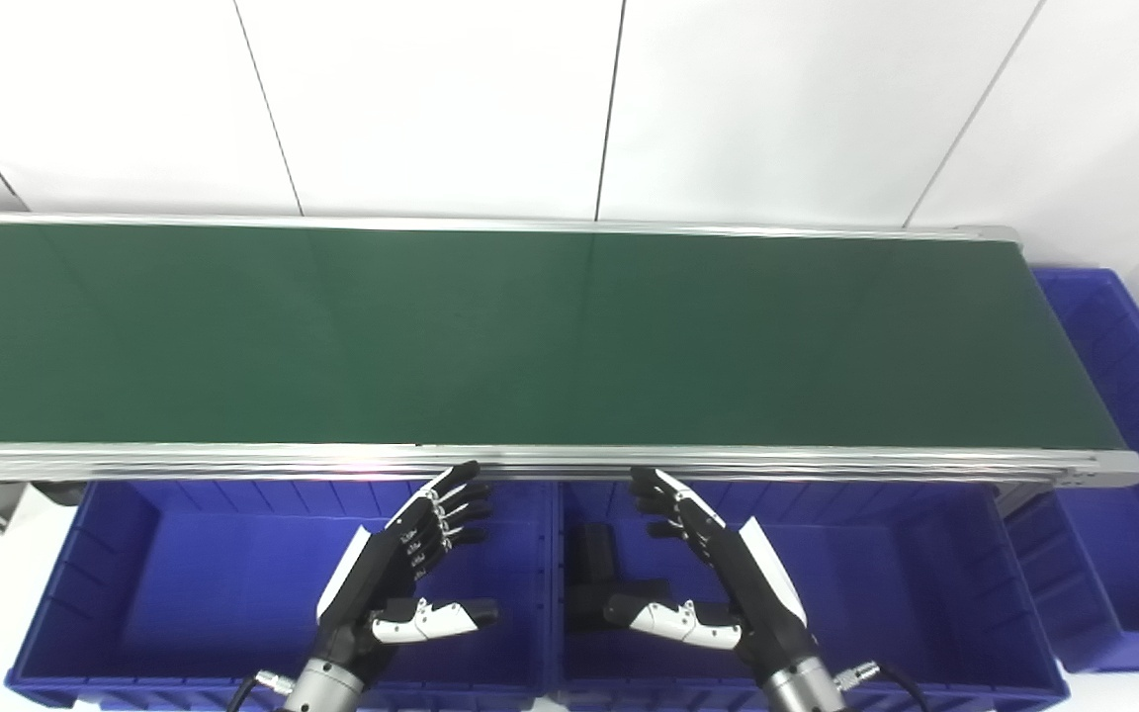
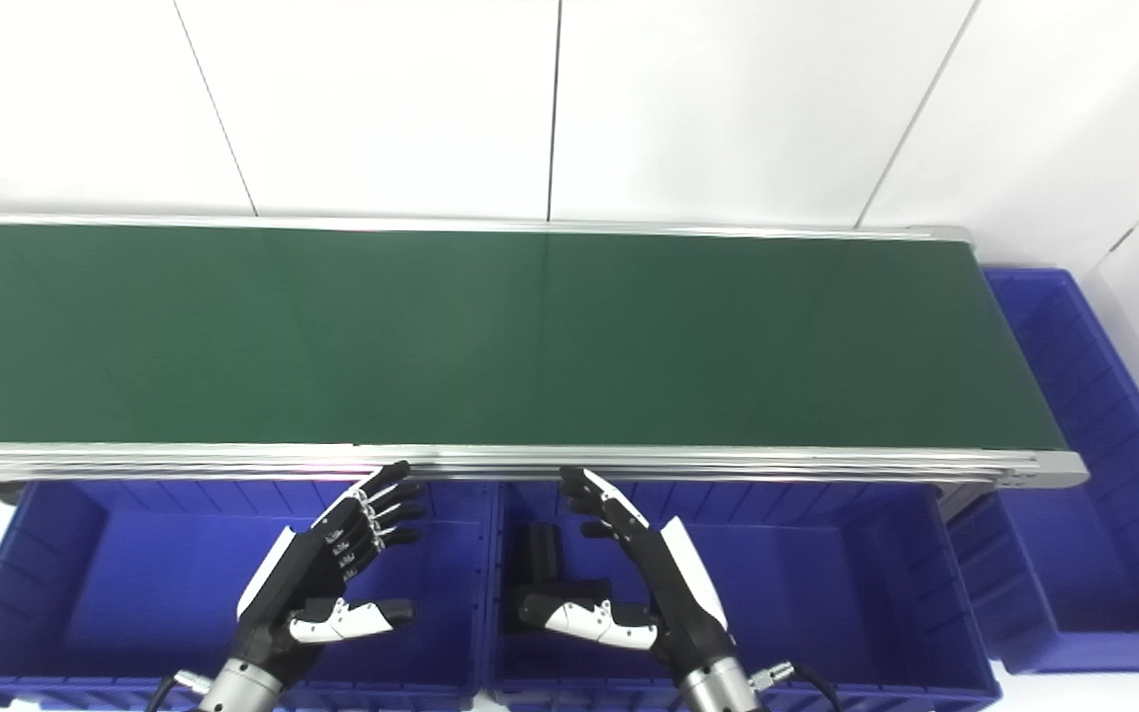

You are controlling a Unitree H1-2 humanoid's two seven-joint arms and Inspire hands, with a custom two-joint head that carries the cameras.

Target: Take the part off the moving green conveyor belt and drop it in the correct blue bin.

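We see no part on the green conveyor belt. One dark part already lies in the middle blue bin. Left hand and right hand hover spread and empty above the bins. We judge it best to wait, watching upstream, and reach ahead of any arriving part.

green conveyor belt cut off at left, black part partly behind right robot hand
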